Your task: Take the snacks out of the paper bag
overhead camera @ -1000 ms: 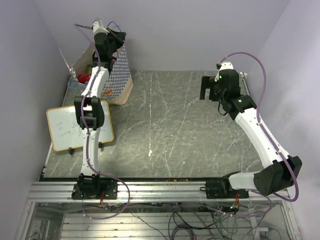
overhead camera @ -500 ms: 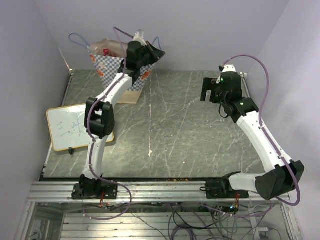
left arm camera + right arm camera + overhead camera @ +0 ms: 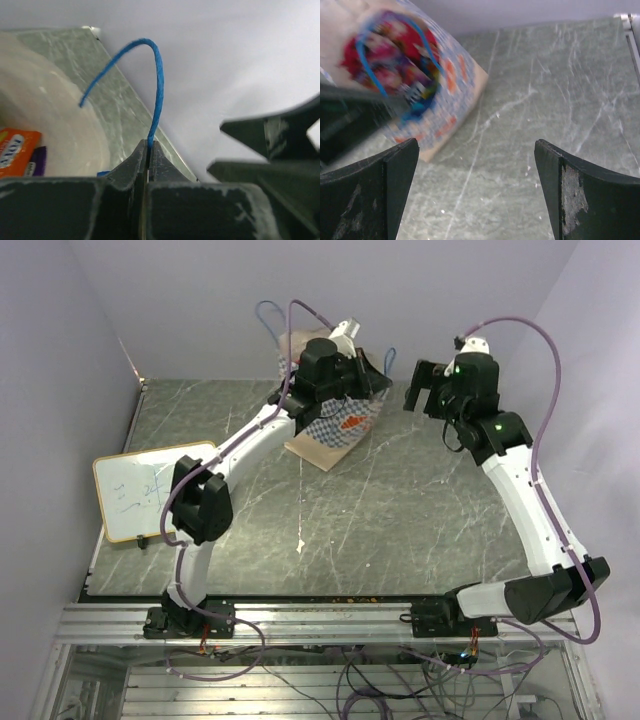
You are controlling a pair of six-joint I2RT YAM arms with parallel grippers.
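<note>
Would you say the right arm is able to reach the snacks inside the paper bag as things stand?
Probably yes: the mouth of the paper bag tips toward the open right gripper, snacks showing, with only a blue cord handle looping across it.

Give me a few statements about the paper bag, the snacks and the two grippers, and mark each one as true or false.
1. The left gripper is shut on the blue cord handle of the paper bag. True.
2. The right gripper holds a snack packet. False: it is open and empty.
3. The snacks are spread out beside the bag. False: they are inside the paper bag.
4. In the top view, the white board lies left of the paper bag. True.
</note>
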